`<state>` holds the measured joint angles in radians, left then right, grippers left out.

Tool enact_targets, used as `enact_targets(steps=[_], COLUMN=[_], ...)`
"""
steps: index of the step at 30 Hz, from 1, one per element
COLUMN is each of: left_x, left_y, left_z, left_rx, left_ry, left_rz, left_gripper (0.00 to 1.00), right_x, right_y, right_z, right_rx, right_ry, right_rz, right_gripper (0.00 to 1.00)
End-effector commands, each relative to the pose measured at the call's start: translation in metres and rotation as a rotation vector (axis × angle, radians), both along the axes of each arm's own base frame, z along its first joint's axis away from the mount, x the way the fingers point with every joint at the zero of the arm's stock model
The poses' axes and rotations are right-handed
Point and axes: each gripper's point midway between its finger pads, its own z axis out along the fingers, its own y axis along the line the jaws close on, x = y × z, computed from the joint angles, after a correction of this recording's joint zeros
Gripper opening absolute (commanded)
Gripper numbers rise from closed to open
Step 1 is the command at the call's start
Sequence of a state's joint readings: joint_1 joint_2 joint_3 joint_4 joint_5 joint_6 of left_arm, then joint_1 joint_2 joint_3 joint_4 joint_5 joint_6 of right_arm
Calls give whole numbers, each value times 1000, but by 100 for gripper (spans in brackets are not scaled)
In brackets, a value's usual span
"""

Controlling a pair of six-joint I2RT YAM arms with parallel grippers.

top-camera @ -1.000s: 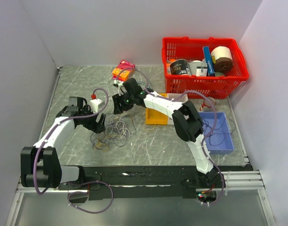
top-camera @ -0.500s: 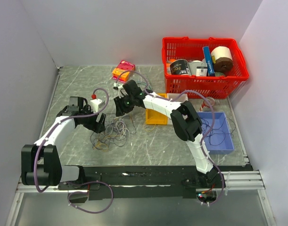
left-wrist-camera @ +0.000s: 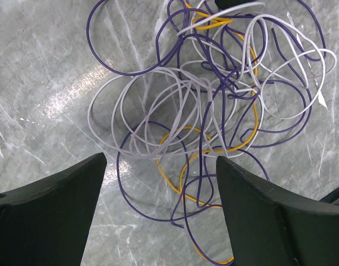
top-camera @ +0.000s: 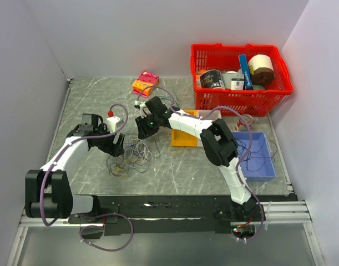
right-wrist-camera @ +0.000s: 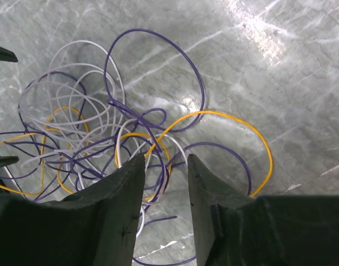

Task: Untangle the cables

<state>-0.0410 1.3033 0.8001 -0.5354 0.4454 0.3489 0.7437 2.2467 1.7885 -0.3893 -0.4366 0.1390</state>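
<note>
The cables (top-camera: 131, 156) lie as a loose tangle of purple, white and yellow strands on the grey marbled table, between my two arms. My left gripper (top-camera: 117, 145) hangs low at the tangle's left edge. In the left wrist view its jaws stand wide open (left-wrist-camera: 161, 160), with purple and yellow loops (left-wrist-camera: 205, 147) on the table between and beyond them. My right gripper (top-camera: 142, 128) hovers over the tangle's far side. In the right wrist view its jaws (right-wrist-camera: 166, 158) stand narrowly apart above several crossing strands (right-wrist-camera: 148, 133), pinching none.
A red basket (top-camera: 280, 88) full of goods stands at the back right. A blue bin (top-camera: 269, 166) with wire in it and a yellow box (top-camera: 183, 138) sit right of the tangle. An orange-pink packet (top-camera: 145, 83) lies at the back, and a small white housing with a red knob (top-camera: 111, 118) sits on the left arm's wrist.
The right gripper's jaws have narrowed, and it has shifted slightly lower and nearer over the tangle. The left arm has stayed put with its jaws wide.
</note>
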Motion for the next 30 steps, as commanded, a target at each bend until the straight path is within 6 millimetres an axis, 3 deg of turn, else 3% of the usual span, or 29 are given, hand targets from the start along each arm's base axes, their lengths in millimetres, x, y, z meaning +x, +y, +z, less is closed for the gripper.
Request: enact_targets(steps=[1,6,11,15,23,30], left_x=[7,8,9,8,9,10], left_y=[-1,0,0,0,0,2], left_z=[7,8,8,8,9,8], left_rx=[-6,-3,-5,-5,-2,8], left_ry=[-24,-29,-30,-29,-33,-30], left_rz=[5,9,8,8,6,14], left_gripper=[87,87,87,87,87,88], right_x=[4,5,-2,-9,-5,-3], right_y=[0,-5,-9,-5,-2,1], right_z=[38,69,74,69,41,31], right_rx=[37,69,83,104,42,22], right_ry=[-77,-186,-224,-209,-183,-163], right_rz=[3,43,80,108,138,155], right_gripper=[48,54,58,59,59,58])
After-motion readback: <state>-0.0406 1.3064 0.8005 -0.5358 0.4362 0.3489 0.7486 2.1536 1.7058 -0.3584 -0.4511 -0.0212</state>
